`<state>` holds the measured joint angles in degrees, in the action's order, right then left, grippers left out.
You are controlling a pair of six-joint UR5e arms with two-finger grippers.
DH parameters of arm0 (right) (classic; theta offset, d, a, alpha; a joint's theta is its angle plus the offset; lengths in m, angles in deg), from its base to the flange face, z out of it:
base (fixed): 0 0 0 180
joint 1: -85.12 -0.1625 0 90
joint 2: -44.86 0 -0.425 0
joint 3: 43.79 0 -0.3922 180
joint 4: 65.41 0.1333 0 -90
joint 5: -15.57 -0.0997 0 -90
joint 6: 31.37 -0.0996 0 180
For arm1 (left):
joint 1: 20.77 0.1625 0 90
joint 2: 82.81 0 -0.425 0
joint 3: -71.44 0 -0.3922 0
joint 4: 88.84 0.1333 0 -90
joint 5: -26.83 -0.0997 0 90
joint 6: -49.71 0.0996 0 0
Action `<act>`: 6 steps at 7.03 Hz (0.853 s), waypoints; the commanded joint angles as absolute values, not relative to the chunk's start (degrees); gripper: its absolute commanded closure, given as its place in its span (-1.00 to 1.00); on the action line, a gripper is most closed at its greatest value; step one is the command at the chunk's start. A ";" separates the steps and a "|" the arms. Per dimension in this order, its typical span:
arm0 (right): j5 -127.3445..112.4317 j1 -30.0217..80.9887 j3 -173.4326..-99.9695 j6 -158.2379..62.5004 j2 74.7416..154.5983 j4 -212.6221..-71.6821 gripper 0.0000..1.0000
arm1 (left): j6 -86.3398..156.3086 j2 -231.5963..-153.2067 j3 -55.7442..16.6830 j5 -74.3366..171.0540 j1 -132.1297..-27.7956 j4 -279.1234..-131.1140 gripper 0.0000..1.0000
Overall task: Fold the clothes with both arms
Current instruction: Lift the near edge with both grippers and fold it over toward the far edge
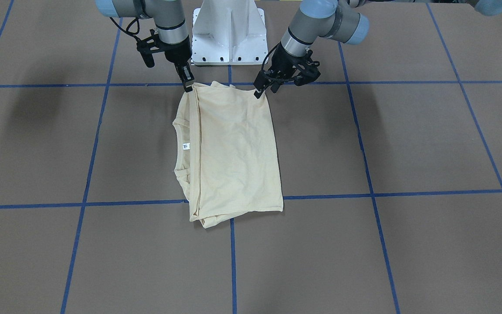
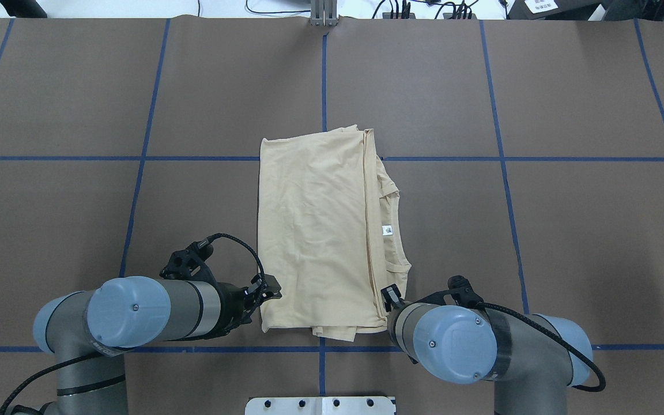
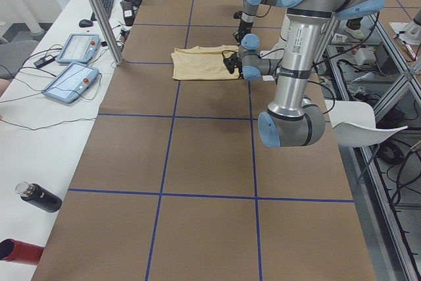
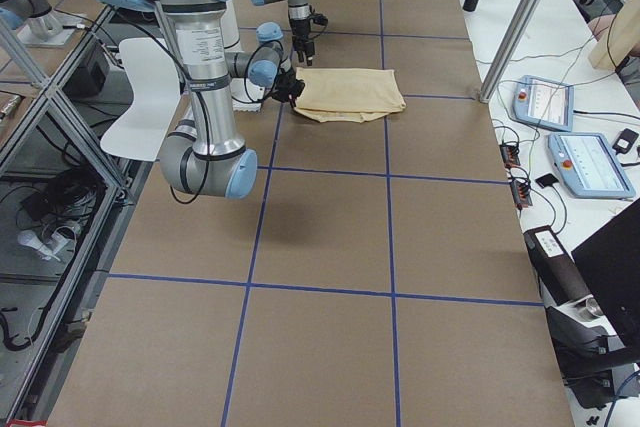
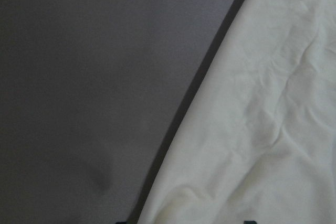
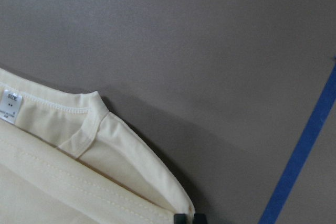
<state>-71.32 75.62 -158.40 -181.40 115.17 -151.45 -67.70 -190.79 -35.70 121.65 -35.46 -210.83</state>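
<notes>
The shirt [image 1: 233, 148] is lying folded into a tall rectangle at the middle of the brown table [image 1: 408, 139], just in front of the white base [image 1: 228, 35]. A plain cream panel is lying on top and covering most of it. The collar is peeking out along the side toward the robot's right, with the small white neck tag [image 1: 185, 146] facing up. The centre tape line [image 1: 232, 253] is running under the cloth.

Both claws are sitting at the shirt's edge nearest the robot, one at each corner. The right claw [image 1: 187, 85] is pointing down at the collar-side corner. In its wrist view its fingertips are standing nearly together with the folded edge of the cloth caught between them, so it is pinching the shirt. The left claw [image 1: 259, 90] is leaning in at the other corner and touching the cloth. In its wrist view its fingertips are showing far apart at the bottom edge with cloth spread between them, so it is standing released. The rest of the shirt is lying flat, stretching away from both claws toward the table's far side.
</notes>
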 commanded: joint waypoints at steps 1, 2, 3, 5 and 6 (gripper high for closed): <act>-71.36 75.62 -158.40 -181.40 115.17 -151.45 1.00 | -68.58 -190.91 -35.09 121.83 -35.27 -210.74 -0.51; -71.36 75.62 -158.49 -181.40 115.17 -151.45 1.00 | -68.59 -190.91 -35.00 121.84 -34.57 -210.74 -0.43; -71.27 75.62 -158.40 -181.40 115.17 -151.45 1.00 | -69.19 -191.17 -34.39 121.84 -33.78 -210.83 -0.39; -71.27 75.62 -158.40 -181.40 115.17 -151.45 1.00 | -72.19 -192.05 -34.03 121.84 -32.29 -210.74 -0.26; -71.27 75.62 -158.40 -181.40 115.17 -151.54 1.00 | -72.19 -191.71 -34.20 121.75 -32.28 -210.74 -0.22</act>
